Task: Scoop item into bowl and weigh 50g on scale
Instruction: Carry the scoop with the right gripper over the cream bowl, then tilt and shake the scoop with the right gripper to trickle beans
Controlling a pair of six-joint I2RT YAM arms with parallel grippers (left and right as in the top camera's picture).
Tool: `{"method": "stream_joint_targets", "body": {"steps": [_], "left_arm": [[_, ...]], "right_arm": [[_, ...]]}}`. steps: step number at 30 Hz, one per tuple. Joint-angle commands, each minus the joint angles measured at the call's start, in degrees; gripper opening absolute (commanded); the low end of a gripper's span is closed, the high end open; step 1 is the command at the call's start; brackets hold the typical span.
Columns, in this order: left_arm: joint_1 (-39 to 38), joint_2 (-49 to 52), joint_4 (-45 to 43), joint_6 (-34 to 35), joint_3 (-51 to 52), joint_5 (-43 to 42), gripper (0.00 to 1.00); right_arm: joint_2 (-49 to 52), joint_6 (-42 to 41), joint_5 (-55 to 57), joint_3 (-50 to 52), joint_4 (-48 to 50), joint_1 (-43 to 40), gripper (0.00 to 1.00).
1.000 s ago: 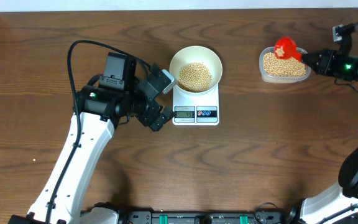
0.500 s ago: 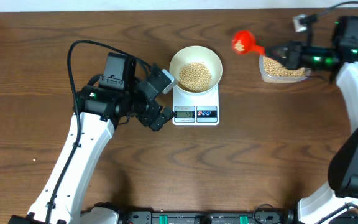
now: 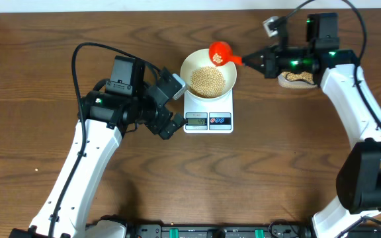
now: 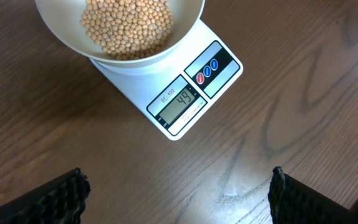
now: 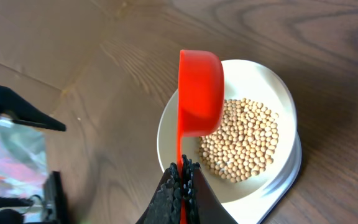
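Note:
The white bowl [image 3: 208, 71] sits on the white scale [image 3: 208, 111] and holds a heap of tan beans [image 3: 207, 80]. The scale's display [image 4: 179, 103] reads 49. My right gripper [image 3: 255, 61] is shut on the handle of a red scoop [image 3: 219, 53], which hangs over the bowl's upper right rim with a few beans in it. In the right wrist view the scoop [image 5: 199, 93] is above the bowl [image 5: 278, 93], jaws [image 5: 182, 177] clamped on its handle. My left gripper [image 3: 170, 106] is open and empty, just left of the scale; its fingers [image 4: 178, 193] frame bare table.
A clear plastic tub [image 3: 297, 79] with more beans stands at the right, mostly hidden under my right arm. Dark wood table [image 3: 256, 172] all round. A black cable loops over the left arm [image 3: 78, 53].
My right gripper has carried the red scoop leftward from the tub to above the bowl's rim. The left arm has not moved.

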State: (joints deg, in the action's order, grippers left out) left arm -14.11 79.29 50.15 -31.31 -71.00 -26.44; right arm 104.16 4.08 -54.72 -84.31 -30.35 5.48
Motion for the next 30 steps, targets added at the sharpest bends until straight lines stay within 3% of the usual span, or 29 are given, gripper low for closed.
{"method": "stream_joint_targets", "body": {"steps": [1, 17, 30], "left_arm": [[-0.1, -0.5, 0.2, 0.5, -1.1, 0.1, 0.94], [-0.1, -0.5, 0.2, 0.5, -1.1, 0.1, 0.94], [-0.1, -0.5, 0.2, 0.5, -1.1, 0.1, 0.94]], "right_arm": [[-3.0, 1.4, 6.8, -0.4, 0.2, 2.1, 0.01], [-5.2, 5.4, 20.5, -0.4, -0.2, 7.8, 0.01], [-5.2, 9.1, 20.7, -0.4, -2.0, 8.9, 0.01]]}}
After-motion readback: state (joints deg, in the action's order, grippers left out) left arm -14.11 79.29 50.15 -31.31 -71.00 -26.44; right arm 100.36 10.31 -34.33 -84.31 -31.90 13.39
